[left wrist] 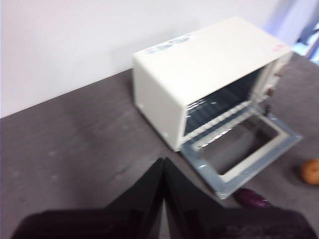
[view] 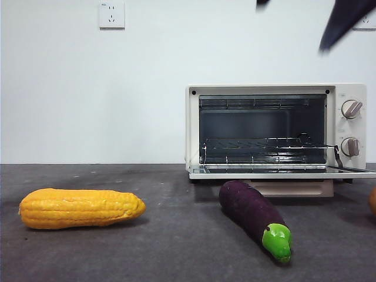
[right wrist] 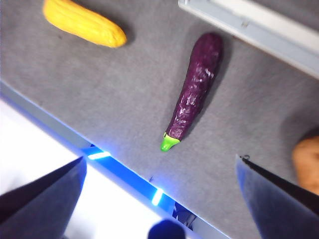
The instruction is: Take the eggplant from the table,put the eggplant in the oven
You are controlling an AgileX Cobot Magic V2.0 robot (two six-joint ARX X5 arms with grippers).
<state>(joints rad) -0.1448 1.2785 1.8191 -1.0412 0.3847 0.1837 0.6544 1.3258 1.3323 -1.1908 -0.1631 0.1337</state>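
Observation:
The eggplant (view: 251, 212) lies on the table (view: 176, 252) just in front of the oven (view: 276, 132), its green cap toward the table's near edge. The oven's door (view: 282, 173) is folded down open and the wire rack shows inside. My right gripper (right wrist: 160, 158) hangs open high above the table's near edge, with the eggplant (right wrist: 194, 92) well beyond its tips and untouched. My left gripper (left wrist: 163, 162) is shut on nothing, held high to the side of the oven (left wrist: 199, 74); the eggplant's (left wrist: 253, 198) end peeks out past the door.
A yellow corn cob (view: 82, 208) lies at the left of the table. A round orange-brown thing (right wrist: 306, 164) sits to the right of the eggplant. A dark arm tip (view: 346, 20) shows at the front view's top right. The table's lit near edge (right wrist: 99, 154) runs below the right gripper.

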